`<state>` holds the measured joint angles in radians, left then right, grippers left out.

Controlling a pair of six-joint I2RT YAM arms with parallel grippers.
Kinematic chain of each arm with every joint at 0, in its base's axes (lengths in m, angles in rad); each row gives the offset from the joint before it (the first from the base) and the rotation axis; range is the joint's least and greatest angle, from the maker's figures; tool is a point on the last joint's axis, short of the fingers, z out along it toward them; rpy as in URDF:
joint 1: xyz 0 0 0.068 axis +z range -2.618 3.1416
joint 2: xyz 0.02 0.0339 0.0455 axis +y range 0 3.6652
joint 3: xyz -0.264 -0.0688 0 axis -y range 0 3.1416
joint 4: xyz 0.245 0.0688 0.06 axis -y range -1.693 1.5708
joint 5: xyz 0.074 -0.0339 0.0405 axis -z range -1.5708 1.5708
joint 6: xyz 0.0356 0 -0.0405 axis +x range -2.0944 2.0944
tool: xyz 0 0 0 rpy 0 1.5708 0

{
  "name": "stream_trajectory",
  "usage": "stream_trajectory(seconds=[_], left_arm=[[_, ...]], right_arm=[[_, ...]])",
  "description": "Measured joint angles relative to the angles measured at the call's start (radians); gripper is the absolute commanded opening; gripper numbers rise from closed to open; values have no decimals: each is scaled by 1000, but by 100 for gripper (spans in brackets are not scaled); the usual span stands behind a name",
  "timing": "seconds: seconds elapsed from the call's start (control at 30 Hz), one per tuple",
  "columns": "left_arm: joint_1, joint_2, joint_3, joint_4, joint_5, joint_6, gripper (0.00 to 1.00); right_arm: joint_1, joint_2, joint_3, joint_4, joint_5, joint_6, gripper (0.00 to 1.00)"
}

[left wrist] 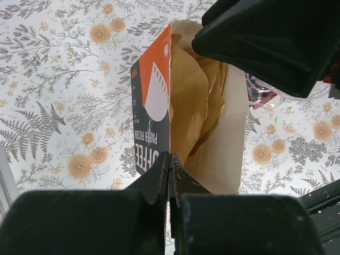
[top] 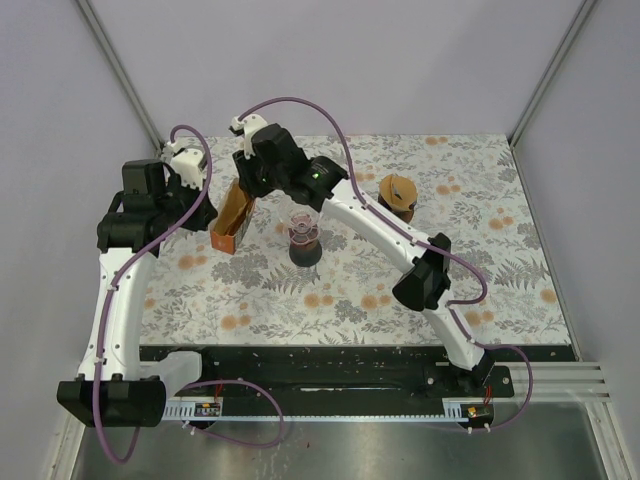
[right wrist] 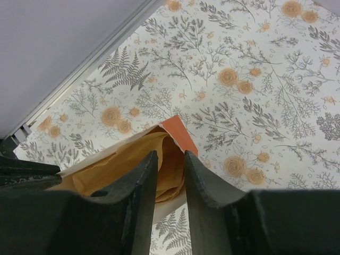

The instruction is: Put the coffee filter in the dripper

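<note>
The open coffee filter box, orange and dark with white lettering, is held tilted in the air above the back left of the table. My left gripper is shut on its side wall, as the left wrist view shows. Brown paper filters fill the box. My right gripper hovers at the box's open top. Its fingers are parted, with the filters showing in the gap between the fingertips. The clear reddish dripper stands on a dark base right of the box and also shows in the left wrist view.
A brown rounded object stands at the back right of the floral table cover. Grey walls with metal corner rails close the back and sides. A black rail runs along the near edge.
</note>
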<state>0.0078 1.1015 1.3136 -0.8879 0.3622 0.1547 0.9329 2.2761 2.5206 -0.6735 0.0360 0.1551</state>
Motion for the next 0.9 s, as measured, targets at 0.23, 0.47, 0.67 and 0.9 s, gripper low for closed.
stream_trajectory(seconds=[0.23,0.47,0.67,0.9], left_arm=[[0,5,-1,3,-5,1,0],[0,7,-32,29,-49,13,0],[0,14,-34,39,-63,14,0],[0,14,-34,48,-62,14,0]], right_arm=[[18,1,0,2,4,-40,36],[29,0,-21,77,3,-58,36],[29,0,-50,87,23,-62,37],[29,0,-63,86,27,-61,38]])
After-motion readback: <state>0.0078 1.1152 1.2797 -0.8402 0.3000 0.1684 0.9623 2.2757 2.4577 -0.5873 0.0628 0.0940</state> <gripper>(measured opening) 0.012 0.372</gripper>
